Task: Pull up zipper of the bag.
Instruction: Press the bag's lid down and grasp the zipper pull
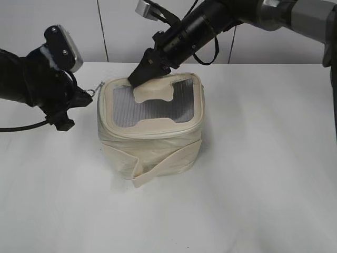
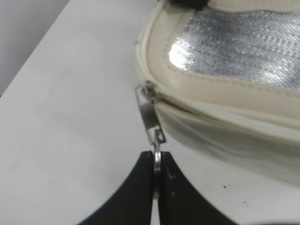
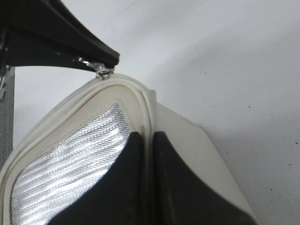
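The cream boxy bag point(image 1: 152, 142) stands mid-table, its grey mesh lid facing up. The zipper point(image 1: 138, 136) runs round the lid's rim. Its silver pull point(image 2: 151, 115) hangs at the lid's left back corner. My left gripper point(image 2: 157, 161) is shut on the pull's ring, just left of the bag point(image 2: 225, 93); it also shows in the exterior view point(image 1: 84, 97). My right gripper point(image 3: 148, 140) is shut on the lid's rim at the back edge, also seen in the exterior view point(image 1: 138, 79). In the right wrist view the pull point(image 3: 102, 71) sits under the left gripper's fingers.
The white table point(image 1: 253, 200) extends in front and to the right of the bag. A cream strap band point(image 1: 163, 166) wraps the bag's front. A grey wall point(image 1: 105, 26) stands behind the table. A black cable point(image 1: 21, 127) trails at the left.
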You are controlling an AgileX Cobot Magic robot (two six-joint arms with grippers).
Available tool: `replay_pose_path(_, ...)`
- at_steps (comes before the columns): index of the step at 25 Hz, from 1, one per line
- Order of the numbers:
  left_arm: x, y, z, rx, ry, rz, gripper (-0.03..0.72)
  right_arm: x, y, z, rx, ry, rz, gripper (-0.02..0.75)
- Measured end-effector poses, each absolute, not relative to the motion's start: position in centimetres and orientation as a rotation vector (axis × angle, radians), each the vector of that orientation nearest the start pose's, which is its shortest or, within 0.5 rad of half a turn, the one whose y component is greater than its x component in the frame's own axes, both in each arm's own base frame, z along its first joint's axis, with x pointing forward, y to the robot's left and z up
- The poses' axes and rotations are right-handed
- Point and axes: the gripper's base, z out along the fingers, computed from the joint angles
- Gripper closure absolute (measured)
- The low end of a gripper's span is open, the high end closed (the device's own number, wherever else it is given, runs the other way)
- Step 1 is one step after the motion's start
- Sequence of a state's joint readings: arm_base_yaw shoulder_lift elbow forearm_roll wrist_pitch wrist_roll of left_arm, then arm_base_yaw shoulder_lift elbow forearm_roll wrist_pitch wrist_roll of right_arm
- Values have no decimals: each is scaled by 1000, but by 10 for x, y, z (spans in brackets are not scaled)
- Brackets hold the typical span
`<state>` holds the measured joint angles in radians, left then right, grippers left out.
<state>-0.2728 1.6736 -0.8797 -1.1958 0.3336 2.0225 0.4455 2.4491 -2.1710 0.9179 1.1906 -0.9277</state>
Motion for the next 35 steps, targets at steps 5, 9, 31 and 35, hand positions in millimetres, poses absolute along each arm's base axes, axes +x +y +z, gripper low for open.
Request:
replay_pose_path(5,298,-112,192,1339,1938,-109,680,437,283,191,-1282,2201,1116,694)
replay_pose_path(9,289,-110,197,1324,1938,-111,680,437,283,191,-1264,2216,1123,694)
replay_pose_path(31,219,-121,198,1408,2003,-294,676,441,284,191,-1037,2355,1168,694)
replay_pose_path(35,212,-121,201,1438,2033,-328,676,442,284,190,-958,2406,1169,694)
